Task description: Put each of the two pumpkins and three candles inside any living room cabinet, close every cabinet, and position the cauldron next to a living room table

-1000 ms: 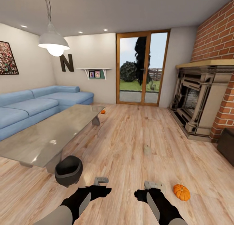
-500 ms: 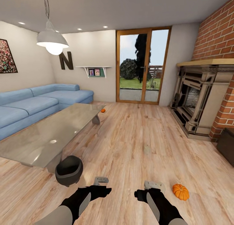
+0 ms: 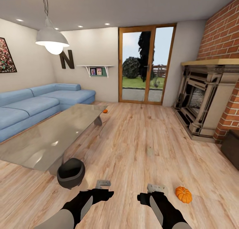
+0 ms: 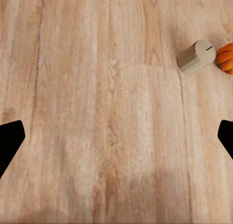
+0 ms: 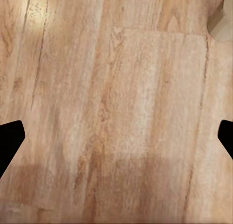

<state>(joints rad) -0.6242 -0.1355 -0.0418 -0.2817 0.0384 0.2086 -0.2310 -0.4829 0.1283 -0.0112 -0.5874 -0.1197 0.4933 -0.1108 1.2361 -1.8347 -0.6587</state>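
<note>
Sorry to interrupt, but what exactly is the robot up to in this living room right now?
It is holding nothing: the left gripper and right gripper hang open over the wood floor. A pumpkin lies just right of the right gripper, a candle stands further ahead, and another pumpkin sits by the far end of the glass table. The cauldron stands at the table's near corner. Nothing is in the cabinet yet.

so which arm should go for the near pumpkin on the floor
Probably the right. The pumpkin lies on the floor just beyond the right gripper, on its outer side; the left gripper would have to cross over. Both grippers are empty.
</note>
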